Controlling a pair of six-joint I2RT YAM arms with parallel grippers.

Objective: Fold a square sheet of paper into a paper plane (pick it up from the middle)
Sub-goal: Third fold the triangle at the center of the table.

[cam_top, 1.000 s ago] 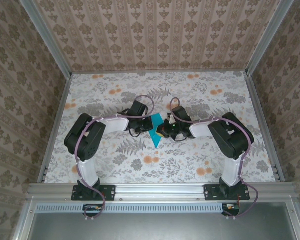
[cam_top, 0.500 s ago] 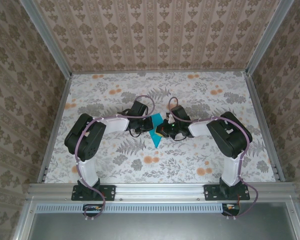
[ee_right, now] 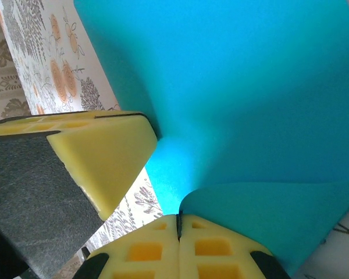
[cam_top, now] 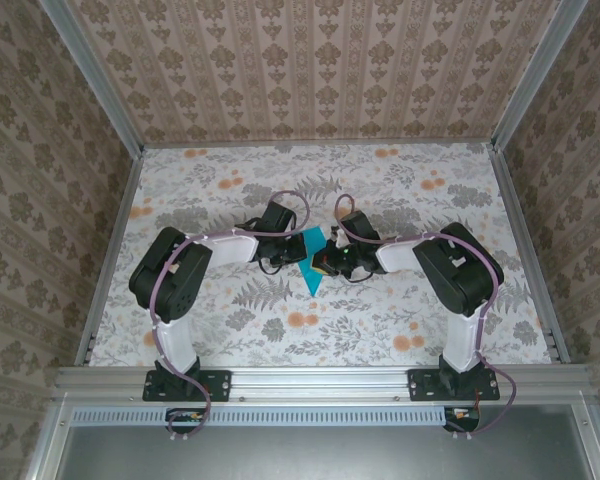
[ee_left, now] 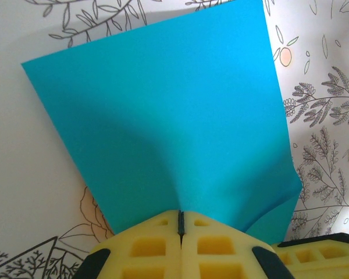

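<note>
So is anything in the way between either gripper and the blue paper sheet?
Nothing visible. The left gripper and the right gripper are both shut on the square sheet of paper, pinching its edge close beside each other.

Curled square sheet of paper (ee_right: 250, 87) in right end effector's (ee_right: 178, 221) tight pinch

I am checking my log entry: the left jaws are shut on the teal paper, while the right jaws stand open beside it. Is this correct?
Not quite. The right gripper has its jaws shut on the square sheet of paper too, as the right wrist view shows. The left gripper does pinch it, as you wrote.
</note>
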